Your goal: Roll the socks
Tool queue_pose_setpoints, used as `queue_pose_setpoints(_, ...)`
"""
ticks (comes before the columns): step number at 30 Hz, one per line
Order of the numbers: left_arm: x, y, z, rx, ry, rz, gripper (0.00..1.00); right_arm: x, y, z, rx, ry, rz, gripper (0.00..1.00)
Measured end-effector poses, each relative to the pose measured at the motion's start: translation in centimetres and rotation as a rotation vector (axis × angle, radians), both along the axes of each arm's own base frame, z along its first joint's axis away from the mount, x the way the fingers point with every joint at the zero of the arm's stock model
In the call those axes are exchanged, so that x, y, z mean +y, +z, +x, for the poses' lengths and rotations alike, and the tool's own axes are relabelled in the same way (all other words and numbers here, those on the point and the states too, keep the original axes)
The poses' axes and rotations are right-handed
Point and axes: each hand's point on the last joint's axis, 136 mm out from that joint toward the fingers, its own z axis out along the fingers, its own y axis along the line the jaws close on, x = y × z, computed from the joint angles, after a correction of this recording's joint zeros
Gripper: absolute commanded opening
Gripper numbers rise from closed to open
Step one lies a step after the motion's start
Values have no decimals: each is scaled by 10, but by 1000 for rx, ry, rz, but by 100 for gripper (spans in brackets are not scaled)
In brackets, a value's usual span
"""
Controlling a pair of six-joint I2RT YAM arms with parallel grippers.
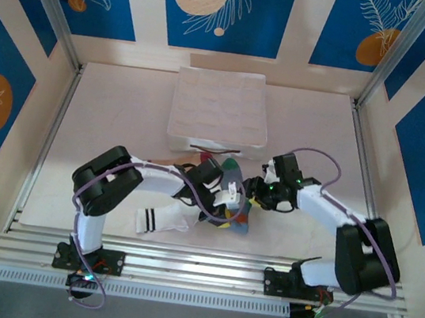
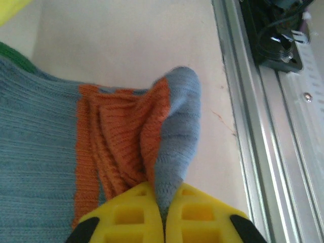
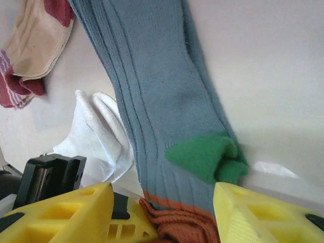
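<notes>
The grey sock (image 2: 45,152) has an orange band and end, and my left gripper (image 2: 163,195) is shut on that end, the cloth pinched between its yellow fingers. Seen from the right wrist, the same grey sock (image 3: 152,91) lies stretched out on the table, with a green heel patch. My right gripper (image 3: 162,202) is open, a finger on each side of the orange end and neither pressing it. The white sock (image 3: 101,131) lies bunched beside it, and the tan sock (image 3: 35,45) with maroon parts is further off. From above, both grippers meet at the grey sock (image 1: 233,180) in mid-table.
A white fabric compartment box (image 1: 220,108) sits at the back centre, just behind the grippers. The white sock with black stripes (image 1: 157,219) lies near the front edge. Aluminium rails (image 2: 253,126) run along the table's near side.
</notes>
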Motion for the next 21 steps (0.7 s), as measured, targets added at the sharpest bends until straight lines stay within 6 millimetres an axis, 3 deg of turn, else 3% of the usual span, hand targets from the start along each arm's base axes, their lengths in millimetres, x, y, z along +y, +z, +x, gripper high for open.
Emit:
queue_pose_setpoints(5,1,-1,8,103,66,20,0,6,-14,-26,40,42,41,55)
queue_pose_setpoints(7,2,-2,12,147,95,25,0,7,-20,-34,66,49,57,50)
queue_pose_setpoints(10,2,-1,17,196,129,26,0,11,-22,-37,74,55,84,41)
queue_pose_setpoints(18,2,-2,23,312,191,43,0,18,-23,-40,59,75,117,40)
queue_pose_setpoints(21,2,-3,26,342,209,51,0,17,-24,-40,62,67,109,27)
